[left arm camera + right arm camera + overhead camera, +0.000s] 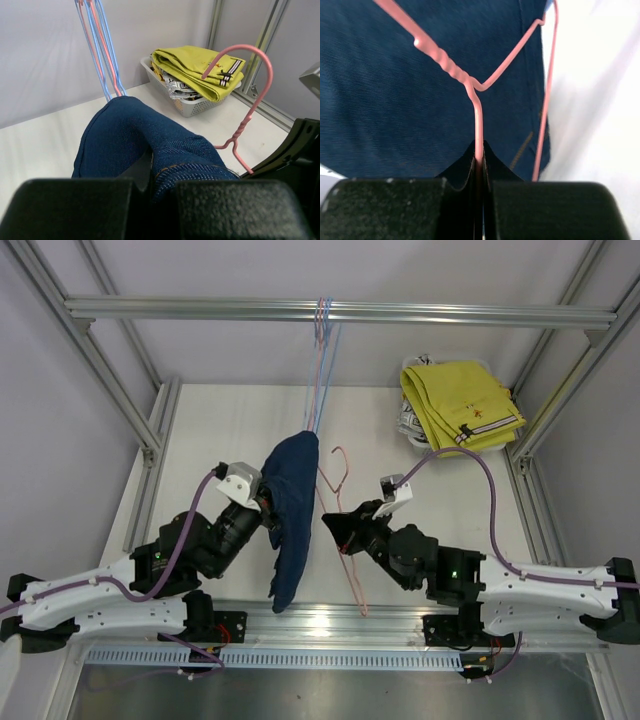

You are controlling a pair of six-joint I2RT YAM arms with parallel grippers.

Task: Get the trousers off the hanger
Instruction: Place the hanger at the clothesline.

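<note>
The dark navy trousers [293,510] hang in the air, pinched in my left gripper [268,508], which is shut on a fold of the cloth [165,150]. My right gripper [335,527] is shut on the wire of a pink hanger [345,490] just to the right of the trousers. In the right wrist view the hanger [478,115] sits in the closed jaws, and the navy trousers [385,100] lie behind it. The hanger's visible wire is bare. Yellow trousers [462,403] lie folded on a black-and-white print garment [409,421] in the basket. The other garments are hidden.
A white basket [197,106] stands at the back right corner of the table. Several blue and pink wire hangers [322,320] hang from the metal rail [200,308] at the back centre. Aluminium frame posts [560,390] line both sides.
</note>
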